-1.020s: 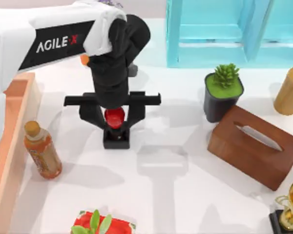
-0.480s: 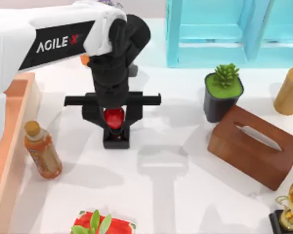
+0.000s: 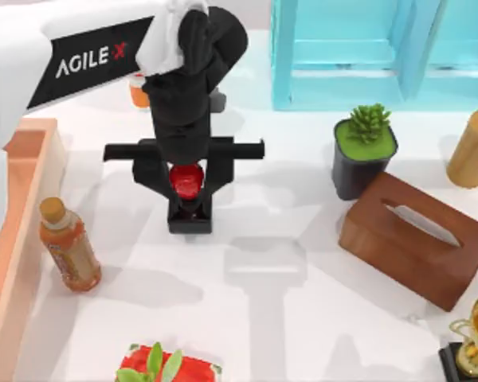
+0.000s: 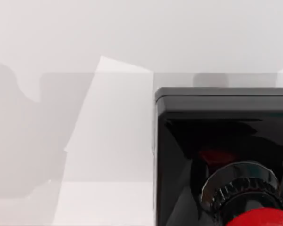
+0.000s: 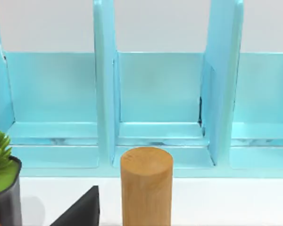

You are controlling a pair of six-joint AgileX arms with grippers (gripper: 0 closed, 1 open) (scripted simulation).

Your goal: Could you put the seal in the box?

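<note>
Top view: my left claw (image 3: 185,185) grips the seal (image 3: 186,180) by its red knob.
Seal: between the fingers, base a little off the bench (image 3: 287,318).
Box (image 3: 16,239): well left of my claw.

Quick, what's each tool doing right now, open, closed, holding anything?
Left tool: closed on the seal, over the table's middle-left.
Right tool: cannot be told.

Turquoise shelf unit (image 3: 382,48), potted succulent (image 3: 364,151), brown tissue box (image 3: 418,239), wooden cylinder (image 3: 472,149), orange bottle (image 3: 68,245)
</note>
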